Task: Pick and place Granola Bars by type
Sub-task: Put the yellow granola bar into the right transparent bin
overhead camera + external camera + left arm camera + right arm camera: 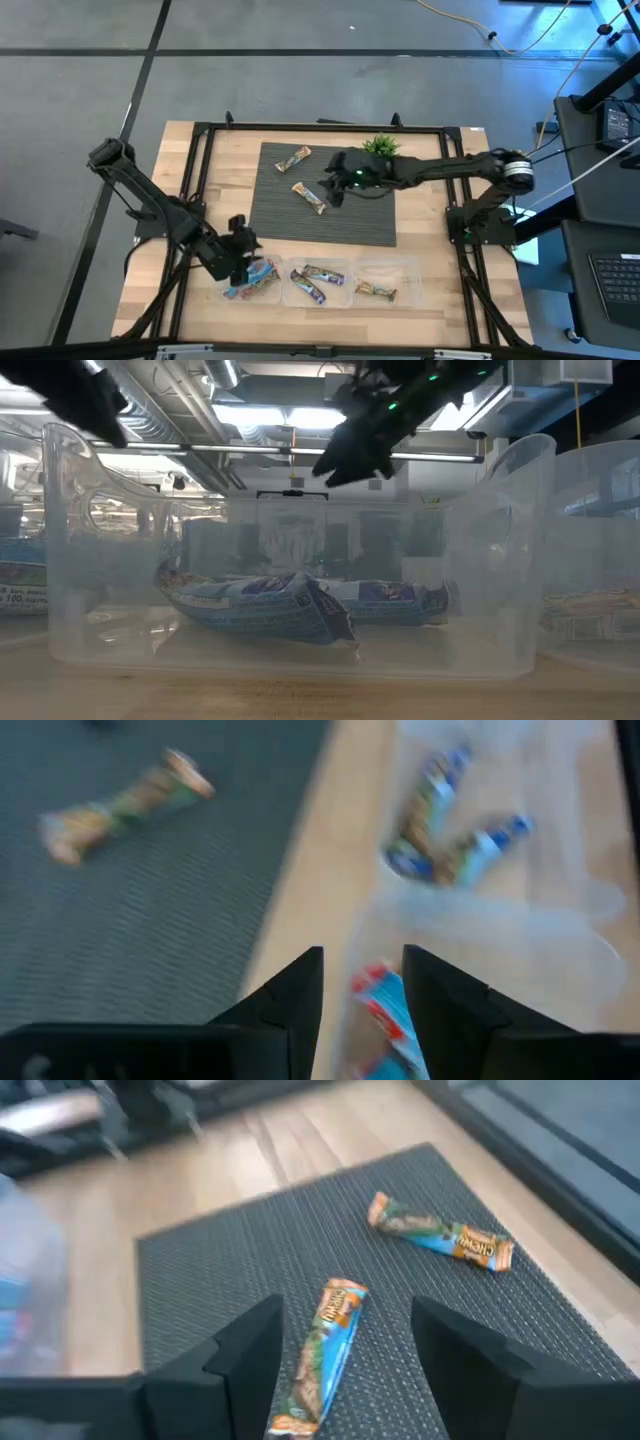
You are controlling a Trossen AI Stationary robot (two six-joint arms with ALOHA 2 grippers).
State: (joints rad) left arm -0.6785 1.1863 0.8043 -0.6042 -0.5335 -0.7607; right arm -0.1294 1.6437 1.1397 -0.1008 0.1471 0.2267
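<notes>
Light wooden bench (200, 170) with black frame; dark grey woven mat (370, 215) in its middle, toward the far edge. Three clear plastic bins along the near edge: left bin (228, 290) has blue-wrapped granola bars (255, 280), middle bin (345, 290) has dark purple-multicolour bars (318, 280), right bin (410, 270) has a tan-brown bar (376, 291). Low view looks through the middle bin's wall at two purple bars lying flat.

Left arm reaches to the near-left part of the bench; left pincer (240, 255) hovers at the left bin, fingers apart, nothing between them, blue bar (385, 1020) below the gap in the wrist view.

Right arm stretches from the right edge over the mat; right pincer (338, 190) part open, empty, above one tan-brown-and-blue bar (311, 197) lying on the mat. Second such bar (294, 158) near the mat's far-left corner, apart from the first.

Small green potted plant (381, 146) at the mat's far edge, beside the right arm.
</notes>
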